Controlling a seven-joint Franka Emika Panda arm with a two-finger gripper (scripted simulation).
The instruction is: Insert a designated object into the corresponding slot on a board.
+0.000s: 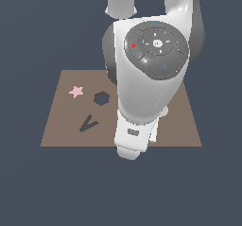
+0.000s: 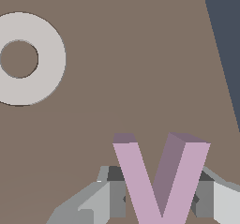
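Observation:
In the wrist view the pale-lilac V-shaped piece [image 2: 161, 181] stands between my two grey fingers [image 2: 115, 195], over the brown board [image 2: 131, 78]. My gripper [image 2: 159, 199] is shut on it, its pads against the V's outer arms. In the exterior view the arm's white hand [image 1: 134, 135] hides both the gripper and the piece, above the board's [image 1: 61, 126] near edge right of centre. The dark V-shaped slot [image 1: 88, 124] lies open on the board, off to the exterior view's left of the hand.
A dark hexagonal hole [image 1: 101, 98] and a pink star [image 1: 76, 91] sit behind the V slot. A grey-white ring [image 2: 21, 59] lies on the board close to the gripper; its edge [image 1: 164, 110] peeks out beside the arm. The board's edge [image 2: 220, 63] is near.

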